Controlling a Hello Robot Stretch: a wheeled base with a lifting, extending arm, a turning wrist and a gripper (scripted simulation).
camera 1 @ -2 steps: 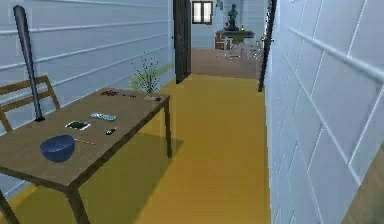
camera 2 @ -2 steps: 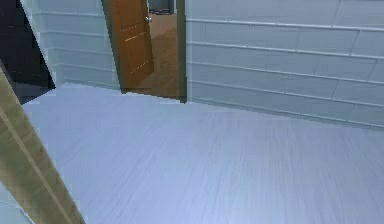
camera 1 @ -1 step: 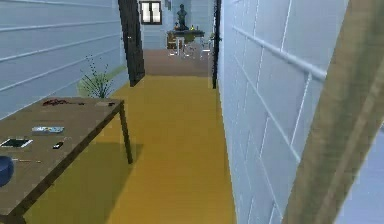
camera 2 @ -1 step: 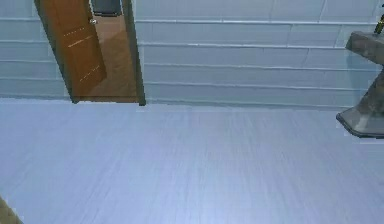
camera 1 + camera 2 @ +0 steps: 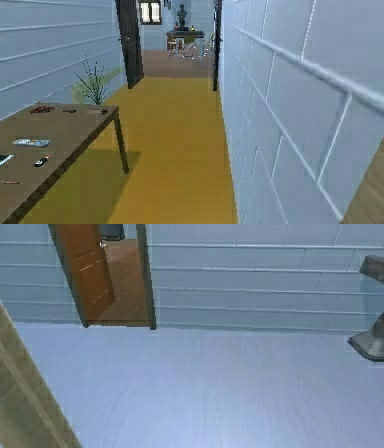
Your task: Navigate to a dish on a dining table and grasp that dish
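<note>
We are standing beside a brown surface (image 5: pixel 60 135) at the forward view's lower left, and small things are lying on it, among them a pale flat thing (image 5: pixel 32 143). Just past the brown surface's far end a spindly plant (image 5: pixel 93 85) is standing by the wall. Beyond it the yellow floor (image 5: pixel 175 130) is running to a dark door (image 5: pixel 128 40) standing ajar. Farthest from the brown surface, through that doorway, a far surface (image 5: pixel 187 40) with chairs is showing; it is too small for us to make out a dish on it, and we cannot tell the hand's state
</note>
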